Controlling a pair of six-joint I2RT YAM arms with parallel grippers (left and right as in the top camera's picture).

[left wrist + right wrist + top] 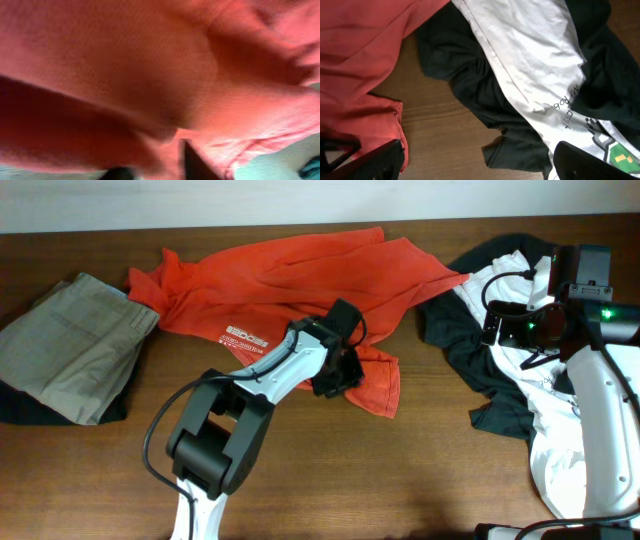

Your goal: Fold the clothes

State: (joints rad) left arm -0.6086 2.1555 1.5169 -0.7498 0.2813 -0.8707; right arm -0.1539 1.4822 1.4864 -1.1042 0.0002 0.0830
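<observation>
Orange shirt (300,270) lies crumpled across the far centre of the table (420,480). Its near right edge meets the left gripper (338,375), whose fingers are in the cloth, nearly closed; whether they are still moving cannot be told. The right gripper (477,150), fingers wide apart, hangs above a dark garment (465,85) and a white shirt (520,45) at right. Folded khaki trousers (75,345) lie at left. Bare wood runs along the near edge.

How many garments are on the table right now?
5. Folded khaki one at far left, a dark one under it, orange shirt in the middle, black garment and white shirt tangled at right. More may be hidden underneath.
</observation>
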